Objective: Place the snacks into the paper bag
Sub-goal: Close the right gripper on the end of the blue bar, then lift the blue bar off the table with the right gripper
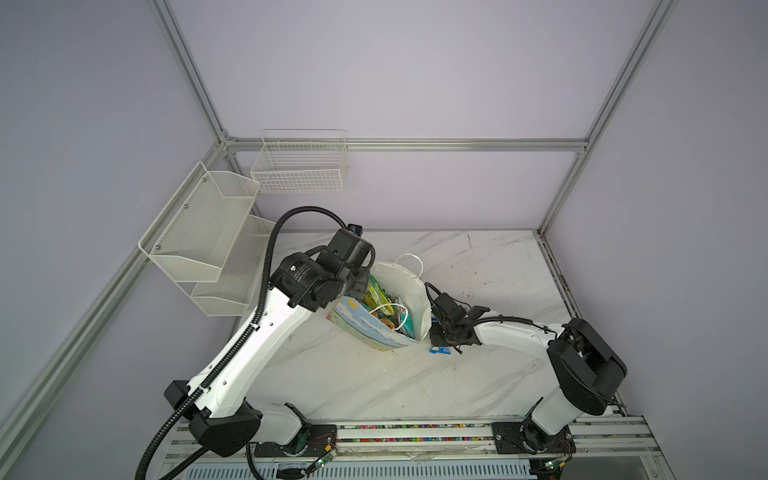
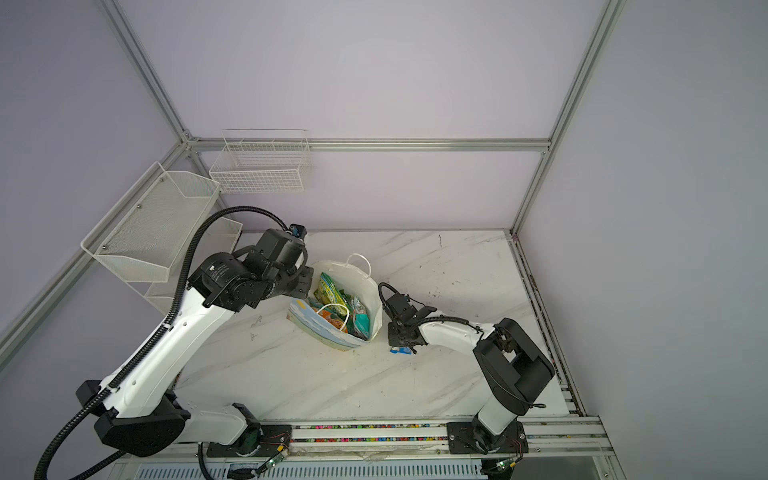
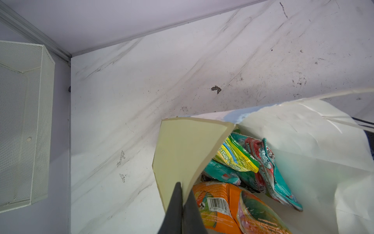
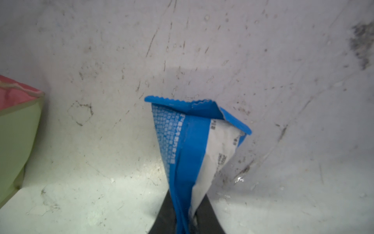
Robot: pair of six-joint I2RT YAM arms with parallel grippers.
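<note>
1. The counter (image 1: 478,374) carried the paper bag (image 1: 411,291) near its middle, leaning, with its mouth open upward.
2. The bag already contained green (image 3: 238,160), teal (image 3: 281,182) and orange (image 3: 214,204) snacks. A cord handle (image 1: 388,309) lay across the opening and was judged a snag risk.
3. The left end effector (image 3: 183,194) was clamped on the bag's rim flap, spreading the mouth. It should hold firm through the drop.
4. The right end effector (image 4: 184,210) was clamped on the blue packet (image 4: 188,141), low at the counter just beside the bag's outer wall.
5. The packet was pinched at one end and creased. Recommended: lift above the rim before crossing, then release clear of the handle.
</note>
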